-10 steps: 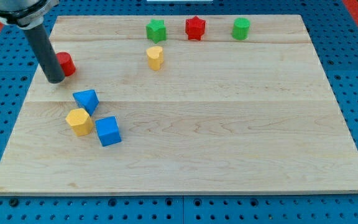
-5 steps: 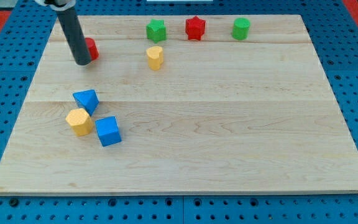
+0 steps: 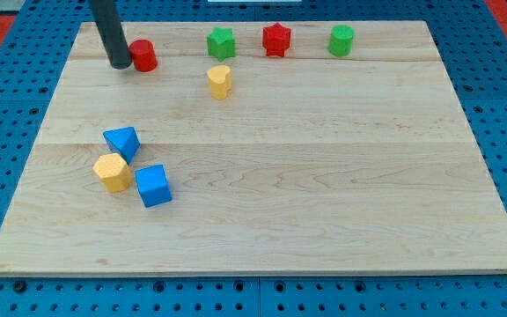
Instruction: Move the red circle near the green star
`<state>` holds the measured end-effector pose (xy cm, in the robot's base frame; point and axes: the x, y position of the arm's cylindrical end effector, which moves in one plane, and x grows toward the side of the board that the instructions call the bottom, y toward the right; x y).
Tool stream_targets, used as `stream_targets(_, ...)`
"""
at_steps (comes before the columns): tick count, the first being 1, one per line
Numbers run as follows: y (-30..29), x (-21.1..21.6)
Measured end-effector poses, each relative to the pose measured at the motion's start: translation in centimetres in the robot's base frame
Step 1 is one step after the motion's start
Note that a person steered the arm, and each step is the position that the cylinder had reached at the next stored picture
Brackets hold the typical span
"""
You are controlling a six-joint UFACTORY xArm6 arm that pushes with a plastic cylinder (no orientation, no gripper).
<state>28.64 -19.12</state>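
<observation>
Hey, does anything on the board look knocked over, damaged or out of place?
Nothing stands out. All eight blocks sit flat on the wooden board, none stacked or tipped. My tip rests against the view's left side of the red circle, which lies left of the green star.

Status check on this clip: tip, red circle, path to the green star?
My tip against red circle, on its left. Green star to the view's right, gap remaining. Path between clear; yellow block sits below it.
</observation>
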Motion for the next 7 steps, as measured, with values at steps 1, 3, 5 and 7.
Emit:
stream_targets(1,1.6,-0.9)
stream_targets(3,1.5,-0.7)
stream_targets(5,3.0,1.8)
stream_targets(7,4.2,-1.2)
